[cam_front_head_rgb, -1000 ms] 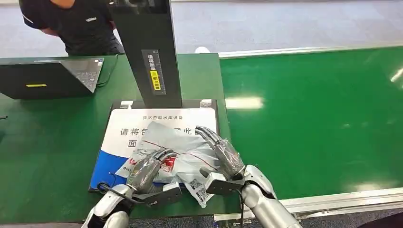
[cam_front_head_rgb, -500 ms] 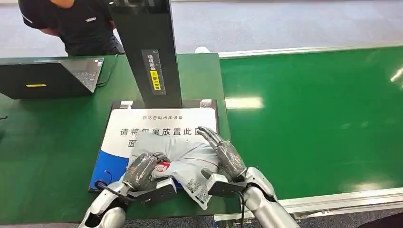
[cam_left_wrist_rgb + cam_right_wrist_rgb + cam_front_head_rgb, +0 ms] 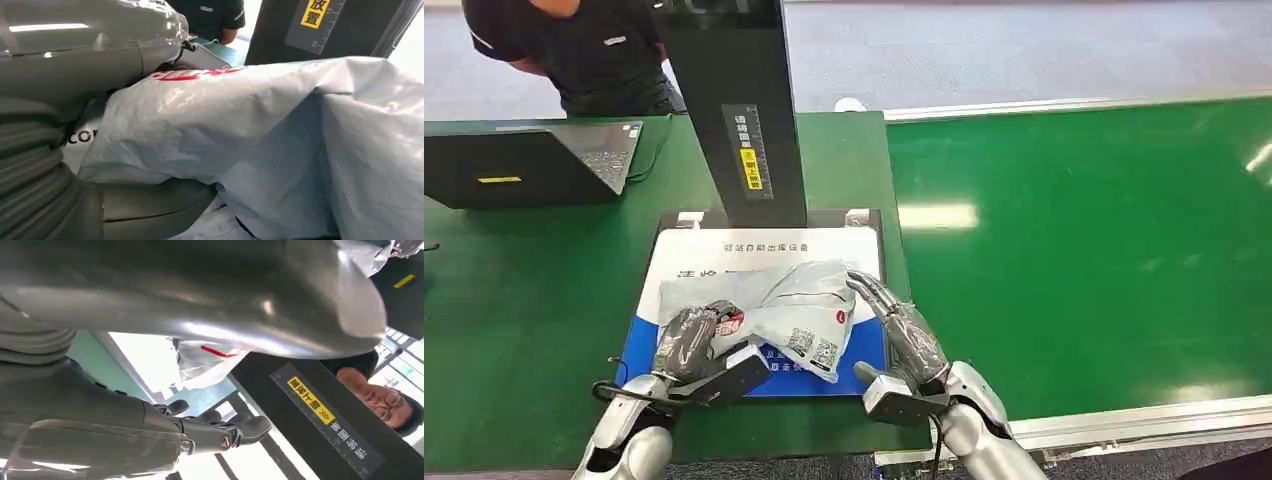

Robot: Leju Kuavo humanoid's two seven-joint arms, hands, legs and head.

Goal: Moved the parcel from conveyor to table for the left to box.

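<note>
The grey plastic parcel (image 3: 799, 305) with red print lies crumpled on the white and blue mat (image 3: 714, 255) in front of the scanner column. My left hand (image 3: 689, 342) grips the parcel's left end, its fingers curled over the bag. In the left wrist view the parcel (image 3: 270, 150) sits between my fingers (image 3: 90, 55) and the thumb below. My right hand (image 3: 906, 335) lies open just right of the parcel, fingers stretched forward, holding nothing. From the right wrist, the dark fingers (image 3: 225, 432) are spread in the air with the parcel (image 3: 200, 360) beyond them.
A black scanner column (image 3: 734, 110) stands behind the mat. An open laptop (image 3: 524, 160) sits at the far left, and a person in dark clothes (image 3: 574, 50) stands behind it. The green conveyor belt (image 3: 1084, 250) runs along the right, with its metal rail (image 3: 1124, 420) at the near edge.
My left hand has dragged the parcel leftward across the mat. The parcel has come away from my right hand, which stays open at the mat's right edge.
</note>
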